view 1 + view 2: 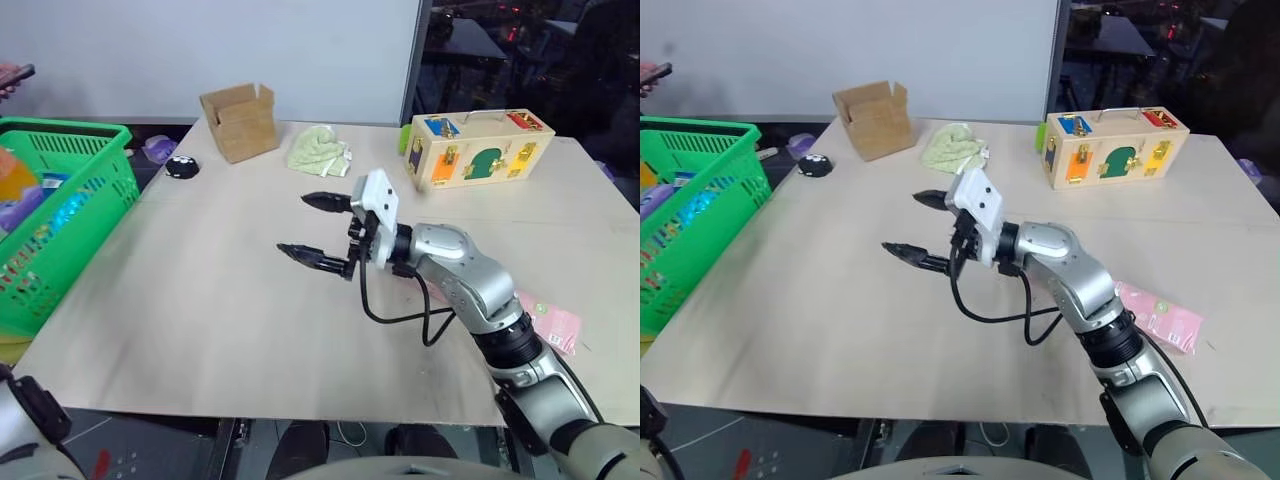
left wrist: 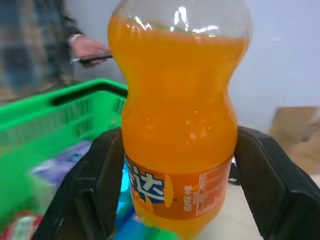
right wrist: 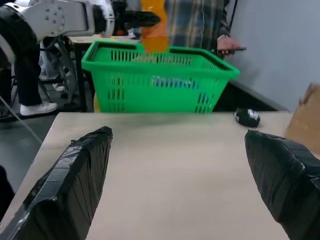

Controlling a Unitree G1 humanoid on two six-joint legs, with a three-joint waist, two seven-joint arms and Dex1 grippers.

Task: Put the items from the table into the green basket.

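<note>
My left gripper (image 2: 175, 165) is clamped on the clear plastic bottle of orange drink (image 2: 177, 115), its orange-and-blue label unreadable to me, held above the bright green lattice basket (image 3: 155, 82). My right gripper (image 1: 318, 228) hangs unclenched and empty over the beige wood table (image 1: 220, 300). Beyond that gripper, away from the basket, lies the flat pink dotted box (image 1: 1160, 315). A brown cardboard box (image 1: 240, 120), pale green cloth (image 1: 318, 150), black round object (image 1: 181, 166) and wooden latch box (image 1: 478, 148) sit along the far edge. A person's hand (image 3: 227, 46) holds a phone behind the basket.

left tool (image 2: 172, 165) clamped; right tool (image 1: 315, 228) spread wide
</note>
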